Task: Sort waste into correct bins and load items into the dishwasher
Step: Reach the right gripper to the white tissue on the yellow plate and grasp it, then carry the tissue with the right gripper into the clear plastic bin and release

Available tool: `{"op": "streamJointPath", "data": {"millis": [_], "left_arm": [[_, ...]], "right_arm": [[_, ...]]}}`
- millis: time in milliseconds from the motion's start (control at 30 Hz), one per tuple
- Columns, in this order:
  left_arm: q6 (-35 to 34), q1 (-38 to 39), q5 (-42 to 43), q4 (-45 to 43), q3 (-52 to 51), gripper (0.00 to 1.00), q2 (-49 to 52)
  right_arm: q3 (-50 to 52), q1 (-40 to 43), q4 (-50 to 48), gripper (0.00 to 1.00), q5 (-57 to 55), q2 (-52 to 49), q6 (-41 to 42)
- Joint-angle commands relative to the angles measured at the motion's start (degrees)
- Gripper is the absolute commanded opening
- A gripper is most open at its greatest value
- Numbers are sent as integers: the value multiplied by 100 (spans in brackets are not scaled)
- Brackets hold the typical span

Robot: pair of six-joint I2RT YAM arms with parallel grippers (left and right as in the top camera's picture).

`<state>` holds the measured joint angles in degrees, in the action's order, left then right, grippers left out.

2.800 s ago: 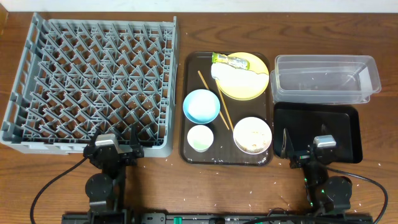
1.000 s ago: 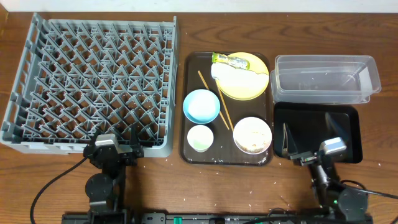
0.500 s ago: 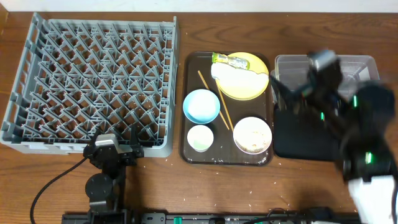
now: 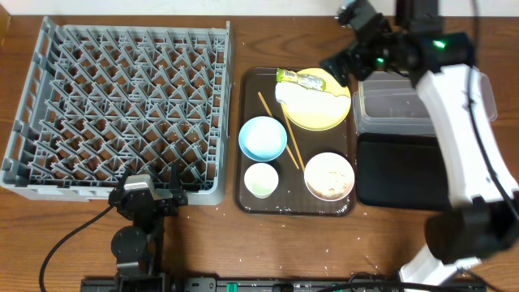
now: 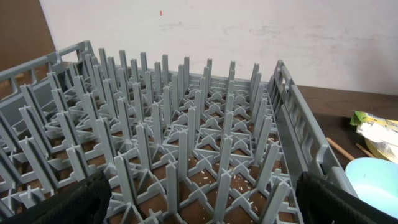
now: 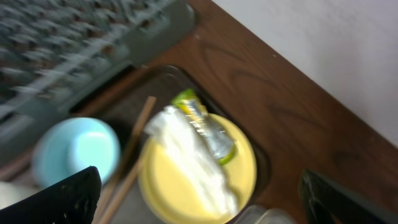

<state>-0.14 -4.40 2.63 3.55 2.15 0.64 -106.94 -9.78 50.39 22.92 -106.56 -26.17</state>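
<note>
The yellow plate (image 4: 328, 112) on the brown tray carries the white napkin (image 4: 310, 103) and the green-and-yellow wrapper (image 4: 298, 79); they also show in the right wrist view, plate (image 6: 186, 186), napkin (image 6: 189, 155), wrapper (image 6: 200, 118). The blue bowl (image 4: 262, 138), small cup (image 4: 261, 179), chopsticks (image 4: 278, 127) and white bowl with rice scraps (image 4: 328, 175) lie on the tray. My right gripper (image 4: 339, 63) is open and empty, high above the plate's far right edge. My left gripper (image 4: 150, 195) is open and empty at the near edge of the grey dish rack (image 4: 122, 113).
The clear tub (image 4: 397, 105) and the black tray (image 4: 401, 170) sit right of the brown serving tray (image 4: 243, 146), partly under my right arm. Rice grains lie scattered on the table along its front edge.
My right arm has risen from the table's front right and swung back and left, to above the plate's far right edge. The left arm has not moved.
</note>
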Motion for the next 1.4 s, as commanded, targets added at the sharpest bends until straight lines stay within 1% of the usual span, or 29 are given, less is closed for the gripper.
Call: {"op": "streamJointPath", "data": {"millis": [0,100,167,367,600,767,900,967,1000,1100,1133,1167,1200,1367], "left_arm": [[35,-17,-33,66,-170,95,-31],[35,-17,-33,66,-170,95,-31],[35,-17,-33,66,-170,95,-31],[35,-17,-33,66,-170,95,-31],[35,-17,-33,66,-170,95,-31],[35,-17,-33,66,-170,95,-31],[35,-17,-33,66,-170,95,-31],[35,-17,-33,66,-170,95,-31],[35,-17,-33,66,-170,95,-31],[35,-17,-33,66,-170,95,-31],[35,-17,-33,66,-170,95,-31],[35,-17,-33,66,-170,95,-31],[35,-17,-33,66,-170,95,-31],[35,-17,-33,66,-170,95,-31]], "right_arm": [[-155,-61,-103,99,-343,-437,-260],[-151,-76,-90,99,-72,-782,-170],[-149,-90,-245,99,4,-1040,-186],[-149,-173,-313,96,-111,-1733,-833],[-149,-306,-417,96,-431,-2398,-1014],[-149,-389,-555,92,-713,-2747,-1012],[-149,-393,-660,86,-813,-2951,-1010],[-127,-396,-662,78,-811,-2988,-1008],[-127,-396,-649,71,-811,-2988,-984],[-127,-396,-616,34,-811,-2992,-944],[-127,-396,-601,15,-811,-2990,-942],[-129,-396,-588,5,-811,-2990,-916],[-129,-396,-584,1,-815,-2986,-822],[-216,-391,-409,1,-809,-2848,-297]]}}
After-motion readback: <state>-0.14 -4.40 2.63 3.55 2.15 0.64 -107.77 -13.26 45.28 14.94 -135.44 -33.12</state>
